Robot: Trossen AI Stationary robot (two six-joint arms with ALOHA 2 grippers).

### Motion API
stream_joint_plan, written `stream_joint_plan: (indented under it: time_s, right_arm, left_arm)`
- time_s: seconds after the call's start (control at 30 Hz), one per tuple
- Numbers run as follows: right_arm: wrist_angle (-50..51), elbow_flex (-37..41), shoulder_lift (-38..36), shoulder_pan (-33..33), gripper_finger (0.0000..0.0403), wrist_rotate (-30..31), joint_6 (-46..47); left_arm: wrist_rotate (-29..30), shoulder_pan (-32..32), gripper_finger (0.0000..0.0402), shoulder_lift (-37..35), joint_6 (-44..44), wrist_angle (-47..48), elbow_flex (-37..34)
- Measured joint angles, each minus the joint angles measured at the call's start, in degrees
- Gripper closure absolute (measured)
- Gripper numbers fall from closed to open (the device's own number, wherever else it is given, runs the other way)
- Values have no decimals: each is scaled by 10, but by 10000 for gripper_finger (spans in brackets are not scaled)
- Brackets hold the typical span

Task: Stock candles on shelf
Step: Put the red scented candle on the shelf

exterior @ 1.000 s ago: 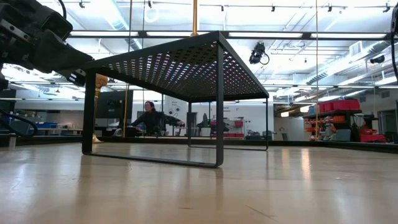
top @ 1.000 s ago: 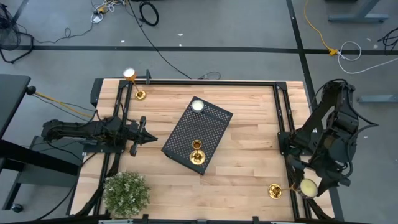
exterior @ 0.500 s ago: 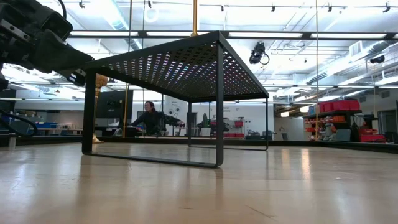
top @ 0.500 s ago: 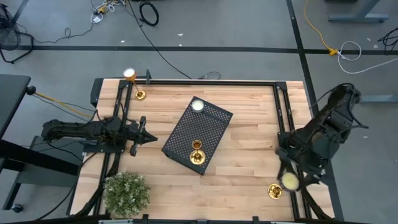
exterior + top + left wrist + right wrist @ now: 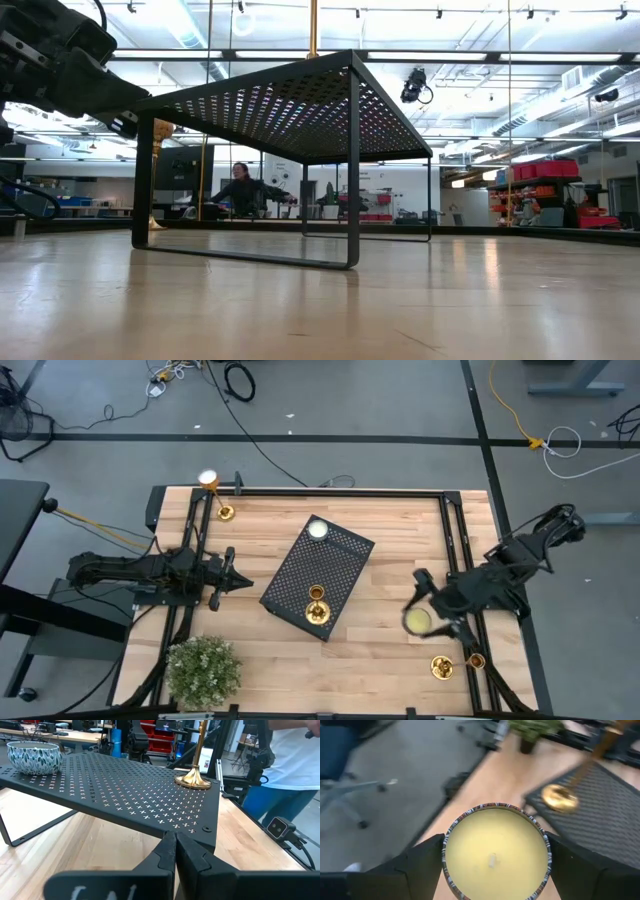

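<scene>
High view, shelf: we see the black perforated shelf [image 5: 318,577] set at an angle near the middle of the wooden table [image 5: 390,540].
High view, on the shelf: one gold candlestick [image 5: 317,606] stands near the shelf's front corner; a pale round candle [image 5: 318,529] sits at its far corner.
High view, other candlesticks: a second one [image 5: 221,504] stands at the table's far left corner, and a third brass base [image 5: 441,667] near the front right edge.
High view, right pincer [image 5: 421,620]: we find it over the table between the shelf and the right rail, carrying a round yellow jar candle [image 5: 418,621].
High view, left pincer [image 5: 236,581]: it waits at the left side, pointing toward the shelf; a green plant [image 5: 204,669] sits in the front left corner.
Low view, shelf: it [image 5: 290,100] stands on its legs across the table, a gold stem rising above its top.
Left wrist view, left pincer: the fingers [image 5: 172,850] are pressed together, holding nothing, just before the shelf's near edge [image 5: 125,795]; a candlestick base [image 5: 193,779] and a patterned bowl-like candle [image 5: 34,756] rest on top.
Right wrist view, right pincer: its fingers [image 5: 427,865] stand wide, clamped on either side of the jar candle [image 5: 495,852]; a candlestick [image 5: 561,796] on the shelf shows beyond.
</scene>
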State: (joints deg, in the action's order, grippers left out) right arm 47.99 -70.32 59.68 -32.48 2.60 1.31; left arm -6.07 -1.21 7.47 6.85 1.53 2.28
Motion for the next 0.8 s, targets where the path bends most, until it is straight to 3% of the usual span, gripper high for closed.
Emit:
stream_joint_plan:
  time_s: [0.2, 0.8]
  right_arm:
    - [0, 0, 27, 63, 87, 45, 30]
    - [-37, 0, 105, 262, 87, 44, 38]
  left_arm:
    - [0, 0, 387, 0, 0, 0, 0]
    - [0, 0, 387, 0, 0, 0, 0]
